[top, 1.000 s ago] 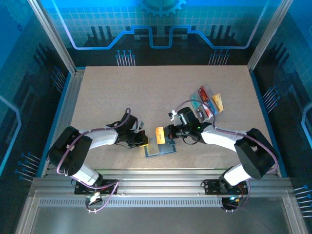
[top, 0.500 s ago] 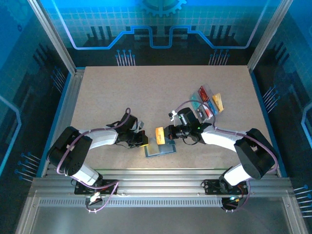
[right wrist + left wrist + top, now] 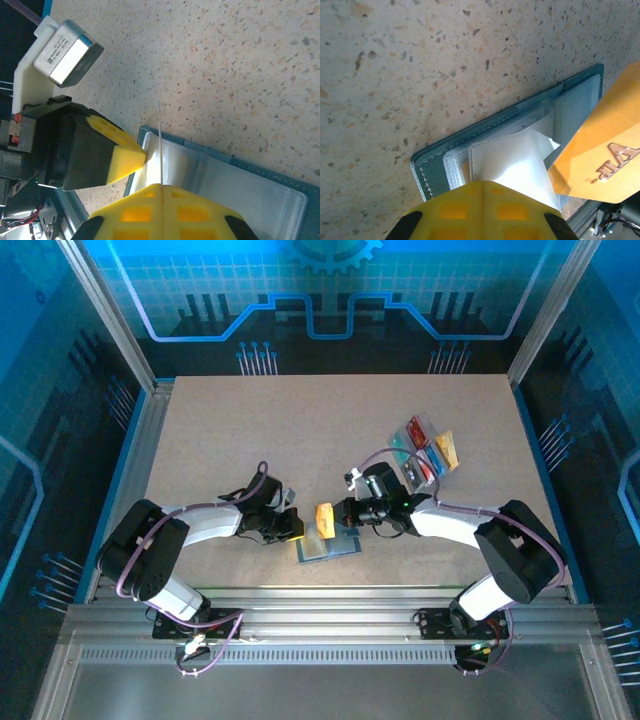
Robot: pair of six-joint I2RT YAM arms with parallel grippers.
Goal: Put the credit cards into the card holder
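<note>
Bright even light, blurred near foreground

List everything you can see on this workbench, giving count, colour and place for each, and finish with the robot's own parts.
table: one, speckled tan, under everything.
card holder: one, slate-blue, lying open near the front edge, between the arms.
held card: one, orange, above the card holder's far edge.
loose cards: several, red, blue, teal and orange, in the tray.
tray: one, clear, right of centre.
left claw: one, yellow, shut on the card holder's clear sleeve.
right claw: one, yellow, shut on the held card.
</note>
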